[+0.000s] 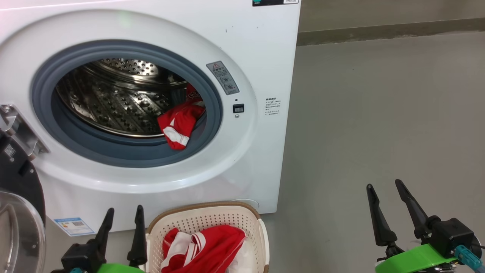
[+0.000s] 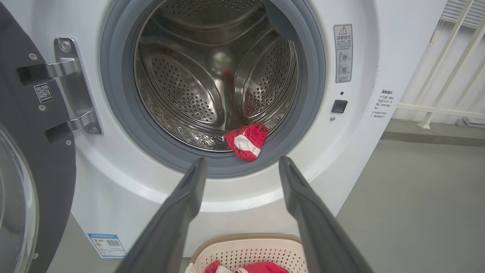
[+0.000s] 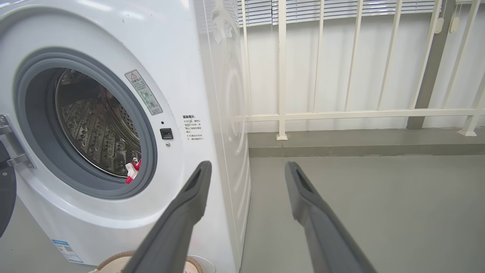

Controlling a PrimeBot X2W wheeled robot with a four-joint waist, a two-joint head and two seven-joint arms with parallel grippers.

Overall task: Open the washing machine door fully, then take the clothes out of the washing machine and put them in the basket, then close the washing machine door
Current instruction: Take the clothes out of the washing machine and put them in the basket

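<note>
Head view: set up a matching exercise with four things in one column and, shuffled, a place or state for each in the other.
Things:
1 door
2 basket
3 left hand
4 right hand

Places or states:
a open, over the floor at far right
b swung open at far left
c holds a red garment
d open, just left of the basket

Pairs: 1-b, 2-c, 3-d, 4-a

Head looking down, both wrists low and near, sharing washing machine [image 1: 265, 57]
</note>
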